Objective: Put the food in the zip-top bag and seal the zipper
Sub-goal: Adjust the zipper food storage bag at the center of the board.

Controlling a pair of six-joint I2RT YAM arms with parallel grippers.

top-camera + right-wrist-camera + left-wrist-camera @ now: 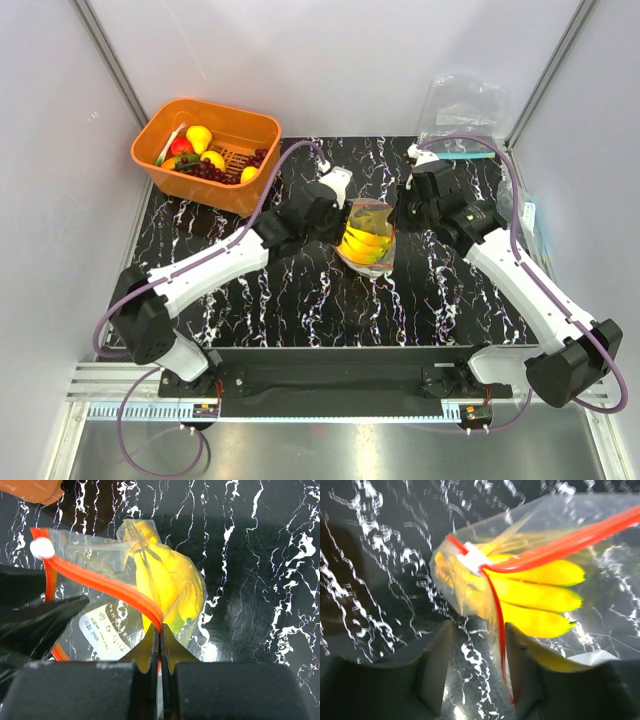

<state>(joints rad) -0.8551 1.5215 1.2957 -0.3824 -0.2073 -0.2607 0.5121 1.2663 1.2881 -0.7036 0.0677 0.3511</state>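
2 arms: both meet at the zip-top bag [367,240], which is held up over mid-tabletop [450,300].
Bag contents: 1 banana bunch [540,595] sits inside, fully below the mouth.
Other food: the grape cluster [212,172] and lemon pieces [199,136] lie in the orange basket [160,165] at the far left, well apart from the bag.
Zipper [105,586]: its white slider [472,557] sits at 1 corner. From there 2 red-orange tracks split apart, so the mouth reads as unsealed.
Right fingers [147,650]: clenched on the zipper's opposite end, anchoring it.
Left fingers [434,675]: released and spread. 1 track runs down between them, close to 1 pad. The blur makes it hard to say whether it touches.
Step in hand: probably lining up the left fingers to close the zipper against the right arm's anchor.
Doing it well: bring both tracks together between the left pads, near the slider. Close gently, then draw along the strip toward the right fingers, holding the strip taut and straight.
Risk: pinching only 1 track, or crinkly film, would leave a gap.
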